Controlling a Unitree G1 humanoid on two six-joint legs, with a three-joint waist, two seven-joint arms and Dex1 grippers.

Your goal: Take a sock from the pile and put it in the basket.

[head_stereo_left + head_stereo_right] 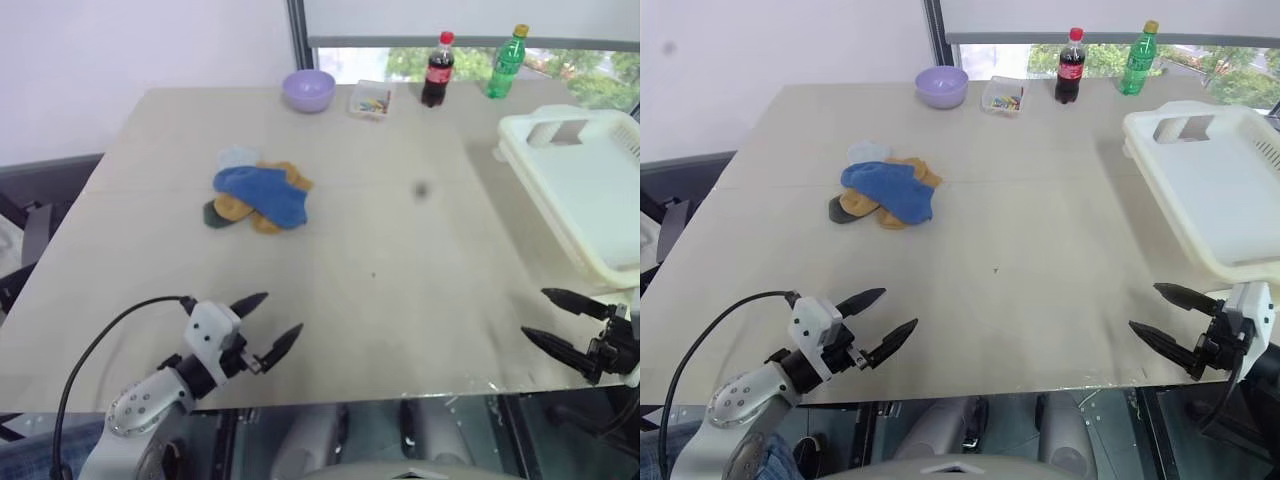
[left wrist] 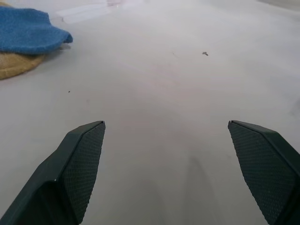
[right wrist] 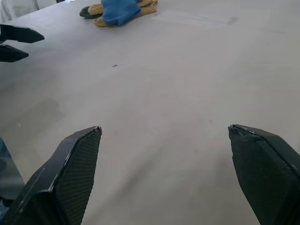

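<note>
Table (image 1: 400,300) w/ sock (image 1: 262,193) atop pile (image 1: 240,207)

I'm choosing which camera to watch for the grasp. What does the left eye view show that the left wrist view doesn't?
Left eye view alone: the whole pile, the basket at the table's right edge, the lilac bowl, two bottles, and the right gripper, open. Left wrist view alone: the textured inner fingertips up close. Both: the blue sock, a mustard-yellow sock under it, the table, and the open left gripper.
</note>
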